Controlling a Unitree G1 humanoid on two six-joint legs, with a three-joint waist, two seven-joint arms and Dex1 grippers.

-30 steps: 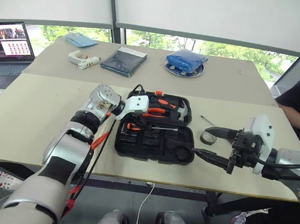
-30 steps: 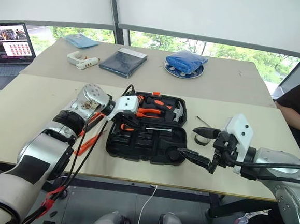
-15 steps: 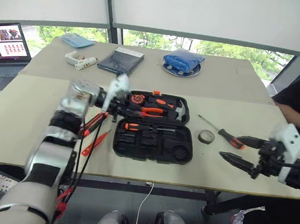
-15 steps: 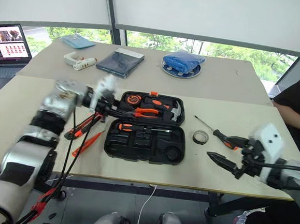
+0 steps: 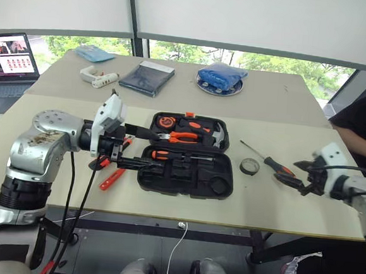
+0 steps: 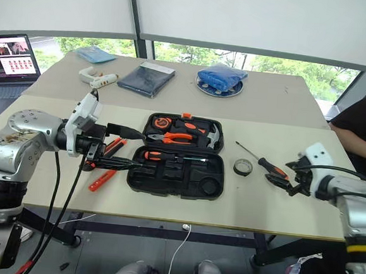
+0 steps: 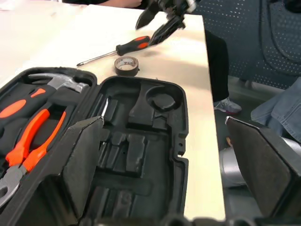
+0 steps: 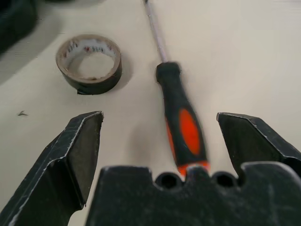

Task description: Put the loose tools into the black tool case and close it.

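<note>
From the head: black tool case [image 5: 188, 157] lying open mid-counter [image 5: 56, 133], one screwdriver [image 5: 175, 155] already seated; left pincer [image 5: 139, 147] spread wide and empty at its left edge, over a utility knife [image 6: 108, 149] and slim tester [image 5: 112, 178]. Right pincer [image 5: 300, 175] gaping, empty, at a loose screwdriver [image 5: 273, 165] beside the tape roll [image 5: 251, 166]. Behind: laptop [image 5: 10, 57], dark pouch [image 5: 149, 77], blue cloth [image 5: 221, 75]. From the left wrist: moulded recesses bare, pliers [image 7: 28, 141] and hammer [image 7: 59, 82] in the lid. From the right wrist: fingers [image 8: 75, 155] straddling the orange-and-black handle, untouched.
</note>
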